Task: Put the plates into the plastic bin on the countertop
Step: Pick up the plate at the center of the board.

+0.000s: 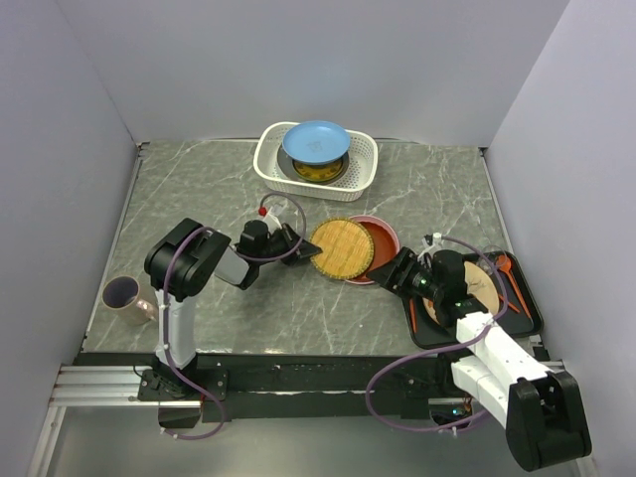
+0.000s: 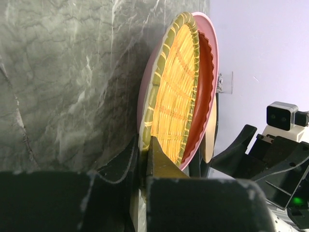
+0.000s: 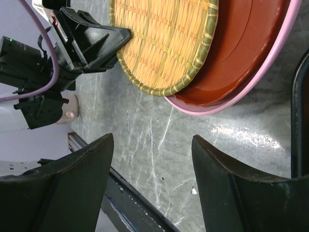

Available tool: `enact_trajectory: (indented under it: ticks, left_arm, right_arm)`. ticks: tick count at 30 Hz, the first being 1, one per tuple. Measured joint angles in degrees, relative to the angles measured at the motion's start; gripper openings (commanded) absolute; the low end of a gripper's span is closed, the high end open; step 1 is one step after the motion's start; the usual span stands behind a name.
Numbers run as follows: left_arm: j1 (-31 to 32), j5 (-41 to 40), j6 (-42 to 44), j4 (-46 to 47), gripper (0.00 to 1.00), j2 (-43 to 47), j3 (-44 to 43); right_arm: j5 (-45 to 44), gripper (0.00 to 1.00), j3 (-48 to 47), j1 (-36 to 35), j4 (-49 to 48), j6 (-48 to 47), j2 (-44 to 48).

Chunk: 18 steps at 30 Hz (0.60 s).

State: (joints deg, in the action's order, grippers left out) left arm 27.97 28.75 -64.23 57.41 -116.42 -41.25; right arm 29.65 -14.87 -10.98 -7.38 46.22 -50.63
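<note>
A woven straw plate [image 1: 341,248] lies tilted on a red plate [image 1: 382,241] that sits in a pink plate [image 1: 366,279] on the marble countertop [image 1: 199,199]. My left gripper [image 1: 301,241] is shut on the straw plate's left rim [image 2: 146,133]. The straw plate also shows in the right wrist view [image 3: 159,41]. My right gripper [image 3: 152,159] is open and empty, just right of the stack. The white plastic bin [image 1: 268,164] at the back holds a blue plate [image 1: 316,141] on top of other plates.
A black tray [image 1: 524,316] at the right holds a brown plate [image 1: 479,288] and orange utensils [image 1: 512,273]. A grey-pink mug [image 1: 124,294] lies at the left front. Grey walls close in three sides.
</note>
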Motion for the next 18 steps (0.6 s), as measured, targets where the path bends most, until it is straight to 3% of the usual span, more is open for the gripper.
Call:
enact_trajectory:
  ticks: [18]
  left_arm:
    - [-0.4,-1.3,0.4,-1.7,0.01,8.2,4.3]
  right_arm:
    - [0.4,0.73,0.4,0.0,-2.4,0.6,-1.1]
